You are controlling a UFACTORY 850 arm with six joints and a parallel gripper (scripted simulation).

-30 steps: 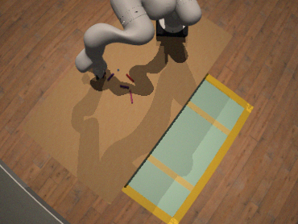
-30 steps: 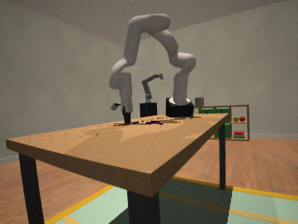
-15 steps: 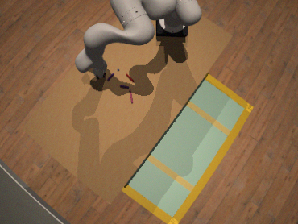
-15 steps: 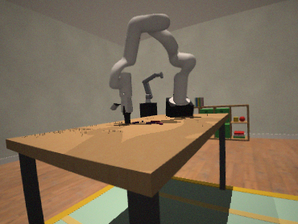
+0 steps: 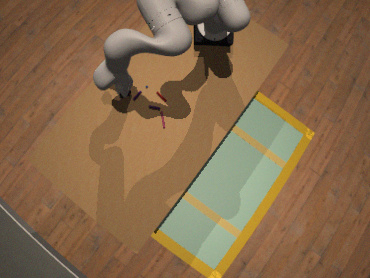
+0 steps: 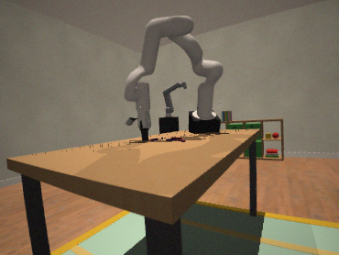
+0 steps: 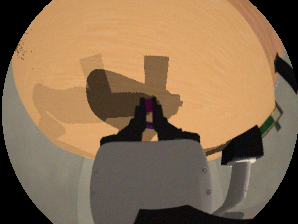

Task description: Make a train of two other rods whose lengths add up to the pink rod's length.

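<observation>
1. Gripper is low at the table, fingers drawn close on a short magenta rod; the wrist view shows the rod's coloured end between the tips, so the rod is clenched, not loose

2. In the top view the gripper is hidden under the wrist. Just beside it lie a purple rod and a tiny blue rod; a red rod sits a little further on, then a second dark purple piece and the pink rod

3. Judgement: magenta with red would match pink's length, so the step in hand reads as carrying the magenta rod to the red rod's end

4. To do it well: lift straight up before travelling, since the purple rod lies close to the fingers and a sideways drag could nudge it. Turn the wrist so the rod runs along the red rod's line, lower it flat, butt the ends almost touching, then open slowly so it does not roll

5. Room: the rods are clustered tightly; the purple, blue and pink ones look too near the red rod for the required gap, so the train may need building toward open tabletop

6. Edges: the cluster sits well in from every table edge; the widest bare wood lies on the side away from the arm's base
</observation>
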